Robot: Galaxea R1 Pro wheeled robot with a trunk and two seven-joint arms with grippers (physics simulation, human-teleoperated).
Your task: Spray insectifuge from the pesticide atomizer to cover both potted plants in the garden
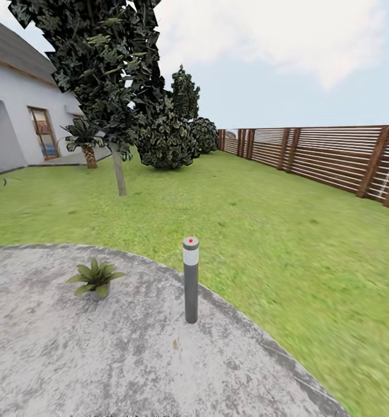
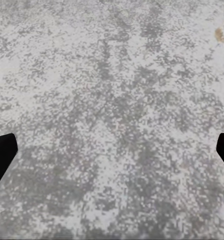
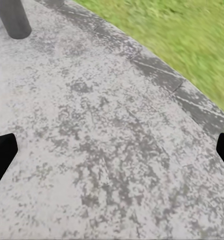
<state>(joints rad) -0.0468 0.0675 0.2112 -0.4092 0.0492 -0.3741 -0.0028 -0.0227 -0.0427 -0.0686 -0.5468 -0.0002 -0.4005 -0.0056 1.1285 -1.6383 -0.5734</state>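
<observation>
One potted plant [image 1: 95, 278] on round paving [image 1: 73, 359] near its far edge, post lamp [image 1: 190, 280] beside the lawn-side edge (red dot on top), left gripper [image 2: 112, 150] and right gripper [image 3: 112, 150] both spread wide over bare paving

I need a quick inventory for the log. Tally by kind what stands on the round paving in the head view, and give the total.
Potted plant: 1
Grey post lamp: 1
Total: 2, both standing on the round paving

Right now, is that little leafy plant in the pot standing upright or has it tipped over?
Upright. The potted plant sits level on the round stone paving, its leaves fanning out evenly, left of the grey post lamp.
</observation>
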